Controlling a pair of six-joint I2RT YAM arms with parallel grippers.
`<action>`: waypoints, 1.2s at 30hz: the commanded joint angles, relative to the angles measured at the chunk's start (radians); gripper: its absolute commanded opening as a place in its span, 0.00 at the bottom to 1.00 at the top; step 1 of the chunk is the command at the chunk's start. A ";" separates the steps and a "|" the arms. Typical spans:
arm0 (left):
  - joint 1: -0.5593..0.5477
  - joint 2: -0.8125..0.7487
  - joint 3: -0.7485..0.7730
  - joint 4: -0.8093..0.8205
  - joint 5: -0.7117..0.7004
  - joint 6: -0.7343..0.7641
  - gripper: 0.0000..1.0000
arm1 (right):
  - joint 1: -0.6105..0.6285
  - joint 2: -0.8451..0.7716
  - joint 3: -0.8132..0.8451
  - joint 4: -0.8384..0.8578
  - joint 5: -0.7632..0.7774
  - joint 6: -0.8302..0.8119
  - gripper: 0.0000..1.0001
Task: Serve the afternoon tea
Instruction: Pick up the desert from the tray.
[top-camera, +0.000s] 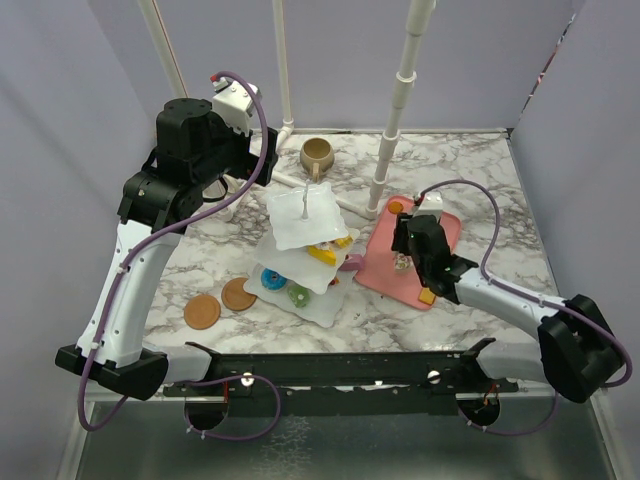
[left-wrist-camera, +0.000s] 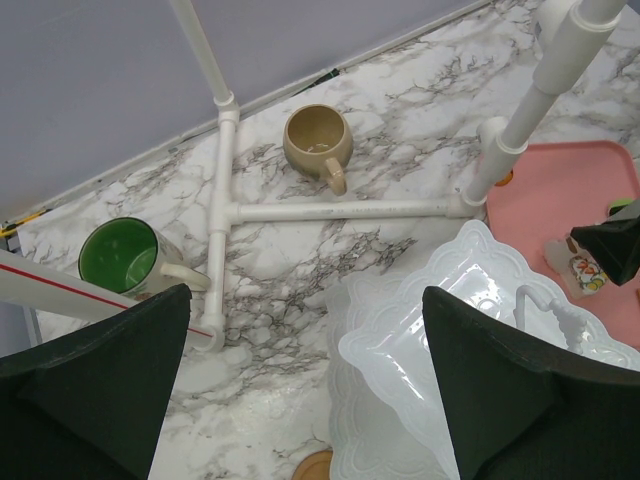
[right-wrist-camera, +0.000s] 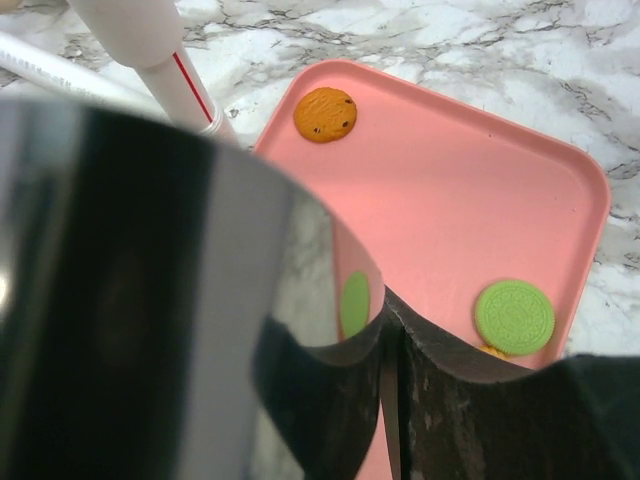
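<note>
Grips the shiny metal tongs (right-wrist-camera: 180, 280) in the right pincer (top-camera: 404, 262), partly closed, likely to lift small treats without squashing them. Hangs over the pink tray (right-wrist-camera: 470, 190) at the worktop's right side. Green cookie (right-wrist-camera: 513, 317) on the tray, just beside the tongs. White three-tier stand (top-camera: 290, 215) mid-worktop, near the tray's left edge. Left pincer (left-wrist-camera: 305, 300) wide open, empty, above the back-left, near the green mug (left-wrist-camera: 118, 258).

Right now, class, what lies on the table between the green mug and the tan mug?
A white pipe runs between the green mug and the tan mug, seen in the left wrist view.
</note>
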 joint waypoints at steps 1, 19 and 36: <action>0.006 -0.014 0.004 -0.009 0.009 0.005 0.99 | 0.017 -0.052 -0.038 0.028 -0.023 0.021 0.55; 0.006 0.058 -0.012 -0.106 0.337 0.120 0.99 | 0.089 -0.161 -0.084 -0.131 0.050 0.063 0.56; 0.006 0.045 -0.117 -0.272 0.614 0.414 0.99 | 0.094 -0.221 -0.094 -0.091 0.064 0.068 0.26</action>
